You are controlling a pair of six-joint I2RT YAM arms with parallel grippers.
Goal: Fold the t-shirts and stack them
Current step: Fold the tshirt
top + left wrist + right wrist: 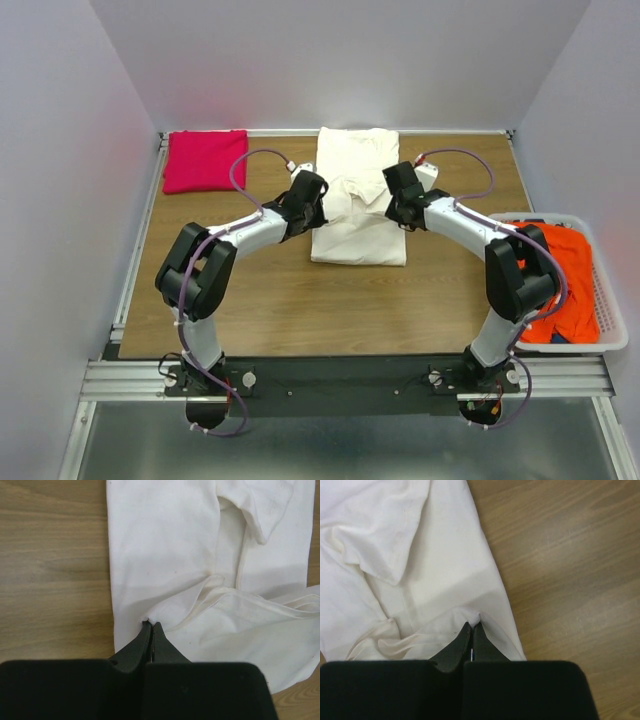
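- Cream cotton, the cream shirt (358, 238) lies flat on the far half of the table (300, 300), about midway across. Its long side runs from the back edge toward the arms.
- Its sleeves are turned inward over the body, and loose folds and creases gather across its mid-length. The part nearest the arms lies smooth, with a straight edge.
- The left gripper (151, 625) sits at the shirt's left edge, about halfway along. Its fingers are pressed tip to tip with no gap, and a small pucker of cream cloth is pinched between them.
- The right gripper (472, 625) sits at the opposite edge, at about the same height. Its fingers are likewise squeezed together on a peak of cream cloth, which rises to the tips just inside the edge.
- From above, both arms arch inward from their bases, and the two wrists hide the shirt's middle on either side.
- The pink shirt (203, 160) lies folded into a neat rectangle at the far left corner of the table. It is well apart from the cream shirt and from both grippers.
- The orange shirt (568, 268) lies crumpled in the white basket (612, 305) at the table's right edge. The right arm's elbow overlaps part of it in the top view.
- The table is brown wood grain, with pale walls around it.
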